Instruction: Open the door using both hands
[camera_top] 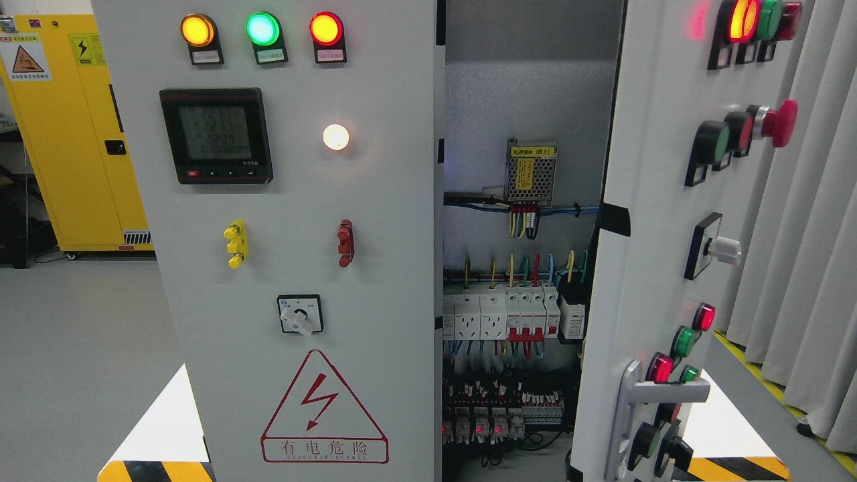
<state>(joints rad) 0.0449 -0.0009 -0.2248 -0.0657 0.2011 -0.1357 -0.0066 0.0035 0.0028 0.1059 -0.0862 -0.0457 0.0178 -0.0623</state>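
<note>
Item: electrical cabinet, two doors, head view.

Hands: neither robot hand nor arm appeared in the frame, so whether the fingers were spread, pressed together or pinching anything could not be told.

Right door (659, 221): stood swung well outward, seen nearly edge-on, its grey lever handle (643, 402) low on the panel. Left door (294, 254): stood shut and face-on, flush with the cabinet front.

Step in hand, as judged: the right door looked largely opened and the left remained. To do it well, each hand would want a firm hold on a door edge or handle, pulling along the hinge arc and keeping clear of the protruding buttons and the live wiring (522, 227) inside.

Count, left door: three pilot lamps along the top (amber, green, red), one digital meter (215, 136), one white lamp (335, 136), two toggle handles (one yellow, one red), one rotary switch (300, 314), one high-voltage warning triangle (324, 408).

Count, interior: one power supply unit (530, 173); one row of breakers (509, 314).

Count, surroundings: one yellow storage cabinet (73, 134) at left; a grey curtain (803, 268) at right.
</note>
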